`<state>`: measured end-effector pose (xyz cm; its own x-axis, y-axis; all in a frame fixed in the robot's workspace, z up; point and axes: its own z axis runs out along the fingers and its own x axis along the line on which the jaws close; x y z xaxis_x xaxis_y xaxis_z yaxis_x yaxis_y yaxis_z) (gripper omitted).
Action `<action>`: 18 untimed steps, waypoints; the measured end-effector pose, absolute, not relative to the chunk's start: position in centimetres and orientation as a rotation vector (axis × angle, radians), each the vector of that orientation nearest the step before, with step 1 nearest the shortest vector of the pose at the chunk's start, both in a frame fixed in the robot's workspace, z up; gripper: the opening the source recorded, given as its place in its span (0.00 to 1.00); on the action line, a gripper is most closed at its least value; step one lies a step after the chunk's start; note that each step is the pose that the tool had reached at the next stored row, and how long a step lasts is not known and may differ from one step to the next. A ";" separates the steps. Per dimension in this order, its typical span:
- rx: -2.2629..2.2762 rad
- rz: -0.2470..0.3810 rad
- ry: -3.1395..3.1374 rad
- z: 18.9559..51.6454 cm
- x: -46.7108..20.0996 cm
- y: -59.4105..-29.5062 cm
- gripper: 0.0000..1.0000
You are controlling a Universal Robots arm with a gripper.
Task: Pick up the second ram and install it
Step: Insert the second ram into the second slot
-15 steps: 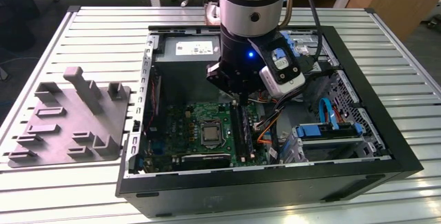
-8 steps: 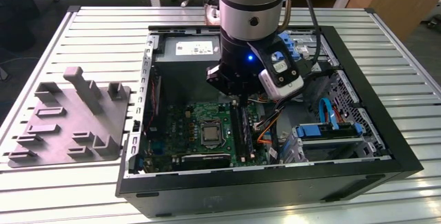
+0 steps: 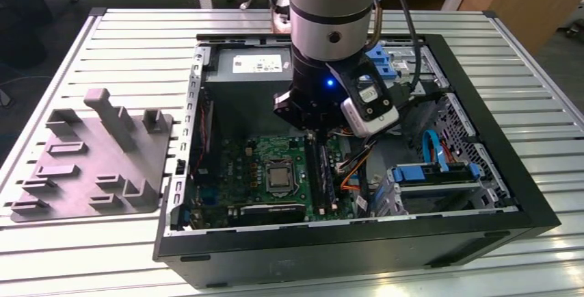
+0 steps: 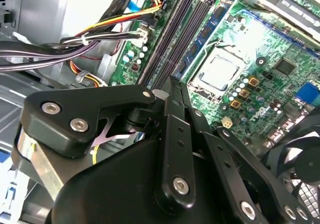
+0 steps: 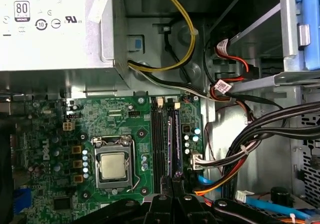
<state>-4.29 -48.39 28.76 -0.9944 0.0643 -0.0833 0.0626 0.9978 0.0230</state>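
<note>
The second ram [image 5: 176, 139] stands on edge in the memory slots of the green motherboard [image 5: 60, 134], in the slot furthest from the processor [image 5: 112, 165], with darker slots between it and the socket. In the exterior view I see it as a dark strip [image 3: 319, 170] running lengthwise just below the arm's wrist.

My tool [image 5: 172, 183] is right at one end of that stick. In the first wrist view its black fingers come together directly over the slot line, and in the second wrist view the tool [image 4: 169, 80] tapers to a narrow tip above the same row of slots. The fingers are drawn close, with hardly any gap. I cannot tell whether they pinch the stick's edge or only rest on it.

Beside the slots a bundle of black, red and orange cables [image 5: 260, 129] crosses the case floor, and the grey power supply [image 5: 50, 29] sits beyond the board. The open computer case [image 3: 511, 194] lies on the slatted bench [image 3: 91, 256]. The grey moulded tray [image 3: 91, 167] rests on the bench, at the exterior view's left, just beside the case.
</note>
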 end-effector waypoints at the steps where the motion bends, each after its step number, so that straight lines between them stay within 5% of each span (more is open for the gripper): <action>1: 0.097 0.031 3.056 28.7 -4.3 -48.3 0.11; 18: 0.037 0.034 3.056 26.1 -4.2 -48.2 0.11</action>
<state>-4.15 -48.17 26.15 -0.9961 0.0250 -0.0849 0.0231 0.9995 0.0233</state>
